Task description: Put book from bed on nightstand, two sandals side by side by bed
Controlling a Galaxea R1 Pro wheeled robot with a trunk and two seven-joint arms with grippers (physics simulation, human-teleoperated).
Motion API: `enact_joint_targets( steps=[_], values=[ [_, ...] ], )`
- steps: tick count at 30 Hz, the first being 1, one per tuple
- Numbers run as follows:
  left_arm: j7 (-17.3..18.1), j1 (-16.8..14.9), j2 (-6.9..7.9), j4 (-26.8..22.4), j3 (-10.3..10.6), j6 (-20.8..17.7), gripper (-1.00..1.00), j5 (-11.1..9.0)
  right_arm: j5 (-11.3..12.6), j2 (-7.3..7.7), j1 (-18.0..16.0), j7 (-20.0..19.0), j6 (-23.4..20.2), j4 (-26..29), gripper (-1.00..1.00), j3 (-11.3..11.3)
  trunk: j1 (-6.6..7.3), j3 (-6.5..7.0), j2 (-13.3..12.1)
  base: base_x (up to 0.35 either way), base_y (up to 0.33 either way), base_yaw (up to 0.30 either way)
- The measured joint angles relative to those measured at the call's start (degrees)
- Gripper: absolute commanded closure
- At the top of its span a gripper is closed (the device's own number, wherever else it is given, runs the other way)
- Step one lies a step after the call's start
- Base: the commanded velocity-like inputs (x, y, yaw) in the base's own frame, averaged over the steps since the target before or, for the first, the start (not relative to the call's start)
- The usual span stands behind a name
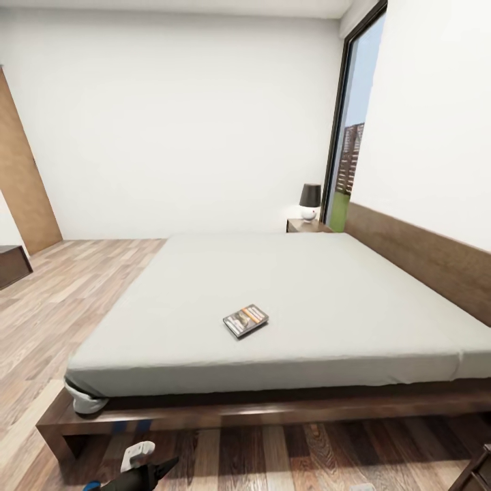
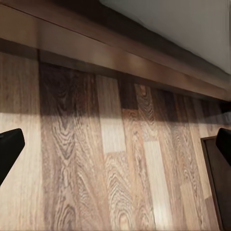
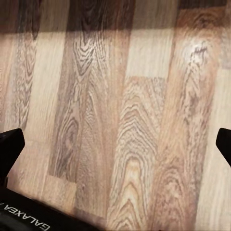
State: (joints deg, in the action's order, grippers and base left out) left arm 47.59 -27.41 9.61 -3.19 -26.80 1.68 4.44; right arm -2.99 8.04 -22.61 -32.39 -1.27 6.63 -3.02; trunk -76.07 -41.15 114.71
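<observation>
A small dark paperback book (image 1: 245,320) with an orange band lies flat, slightly askew, on the grey-mattressed bed (image 1: 327,293), lower centre. The lamp-bearing nightstand (image 1: 307,226) stands at centre right.

From the head we look down across the bed (image 1: 307,300); both wrist cameras face the wooden floor (image 3: 115,115) closely, the left perhaps sharing the bed's frame (image 2: 120,55).

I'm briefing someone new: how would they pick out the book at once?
Find the large bed with the plain light-grey mattress. The book lies flat near its front edge, a thin dark paperback with an orange band, apart from the lamp-bearing nightstand at the far corner.
</observation>
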Motion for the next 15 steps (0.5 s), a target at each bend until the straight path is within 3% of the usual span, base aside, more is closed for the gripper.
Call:
enact_joint_targets(
  steps=[4, 10, 15],
  values=[
    [0.1, 0.0, 0.04, 0.0, 0.0, 0.0, -1.0, 0.0, -0.2, -0.3, 0.0, 0.0, 0.0, -0.7, -1.0, 0.1, 0.88, 0.72, -1.6, 0.0, 0.0, 0.0],
    [0.1, 0.0, 0.05, 0.0, 0.0, -0.1, -1.0, 0.0, -0.3, -0.62, 0.1, -0.1, 0.0, -9.3, -1.0, 0.2, 2.2, 1.79, -4.0, 0.0, 0.0, 0.0],
    [0.2, 0.0, 0.05, 0.0, 0.0, -0.1, -1.0, 0.0, -0.2, -0.68, 0.1, -0.1, 0.0, -10.9, -1.0, 0.1, 3.3, 2.69, -6.0, 0.0, 0.0, 0.0]
  ],
)
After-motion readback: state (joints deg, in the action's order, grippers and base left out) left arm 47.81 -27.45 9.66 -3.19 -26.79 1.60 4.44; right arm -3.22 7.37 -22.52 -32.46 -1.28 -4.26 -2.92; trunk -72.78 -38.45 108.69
